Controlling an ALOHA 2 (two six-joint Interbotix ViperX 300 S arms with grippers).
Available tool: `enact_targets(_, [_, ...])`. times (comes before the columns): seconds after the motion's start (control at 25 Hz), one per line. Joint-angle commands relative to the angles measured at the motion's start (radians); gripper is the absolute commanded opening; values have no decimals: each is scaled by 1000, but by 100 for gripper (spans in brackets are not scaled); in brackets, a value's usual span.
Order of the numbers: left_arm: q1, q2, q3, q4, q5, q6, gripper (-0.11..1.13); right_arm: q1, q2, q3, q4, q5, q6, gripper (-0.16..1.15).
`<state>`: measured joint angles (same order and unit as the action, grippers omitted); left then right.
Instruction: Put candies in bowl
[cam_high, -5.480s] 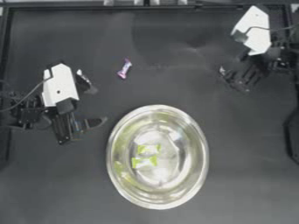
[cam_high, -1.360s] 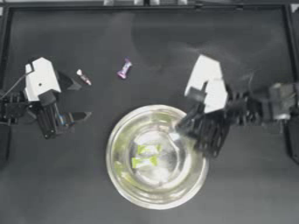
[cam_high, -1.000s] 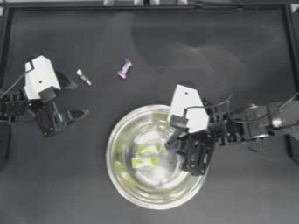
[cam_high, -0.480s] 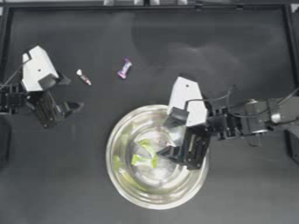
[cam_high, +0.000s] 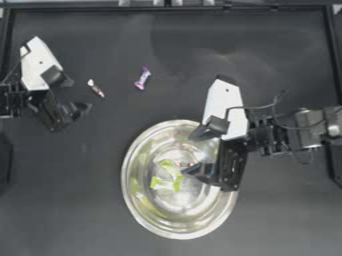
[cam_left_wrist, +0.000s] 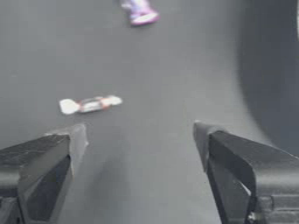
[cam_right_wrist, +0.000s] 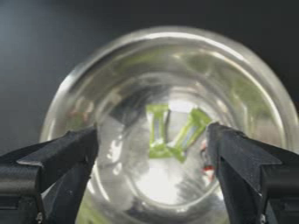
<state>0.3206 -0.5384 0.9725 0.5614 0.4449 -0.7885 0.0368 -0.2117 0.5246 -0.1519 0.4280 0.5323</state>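
Observation:
The silver bowl (cam_high: 137, 200) stands front of centre. Two yellow-green candies (cam_high: 165, 176) lie in its bottom, also seen in the right wrist view as candies (cam_right_wrist: 172, 131). A red-and-white bit (cam_right_wrist: 205, 168) shows beside them, half hidden by a finger. My right gripper (cam_high: 199, 153) hangs open over the bowl's right half with nothing in it, its own gripper (cam_right_wrist: 151, 133) framing the sweets. A white-and-red candy (cam_high: 95, 88) and a purple-pink candy (cam_high: 141, 78) lie on the table behind the bowl. My left gripper (cam_high: 70, 116) stands open near the white-and-red candy (cam_left_wrist: 90, 104); the purple-pink candy (cam_left_wrist: 139, 11) lies farther off.
The right arm (cam_high: 294, 132) reaches in across the table's right side. The left arm's white wrist (cam_high: 37, 62) sits at the far left. The table's frame (cam_high: 167, 6) runs along the back edge.
The right gripper came from the back right to over the bowl and its jaws opened. The left arm drew back to the left; a white-and-red candy now shows beside it.

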Motion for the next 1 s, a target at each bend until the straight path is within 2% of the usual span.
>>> enact_targets(0.04, [2, -8, -17, 0, -3, 21, 102, -12, -55, -17, -20, 18, 0, 100])
enact_targets(0.12, [0, -6, -20, -8, -2, 60, 102, -21, -72, -17, -29, 38, 2, 100])
enact_targets(0.24, [3, -5, -29, -46, 14, 120, 102, -34, -94, -12, -34, 61, 2, 100])
enact_targets(0.4, [26, 11, -49, -115, 49, 183, 102, -49, -118, 3, -34, 66, 3, 100])
enact_targets(0.48, [55, 25, -58, -169, 66, 198, 102, -60, -130, 14, -35, 66, 3, 100])
enact_targets(0.6, [98, 44, -67, -236, 64, 198, 102, -74, -146, 31, -34, 66, 3, 100])
enact_targets(0.84, [123, 81, -95, -321, 67, 155, 101, -106, -183, 63, -35, 64, 3, 100])
enact_targets(1.0, [120, 121, -107, -321, 71, 71, 101, -127, -193, 80, -43, 66, 0, 100])
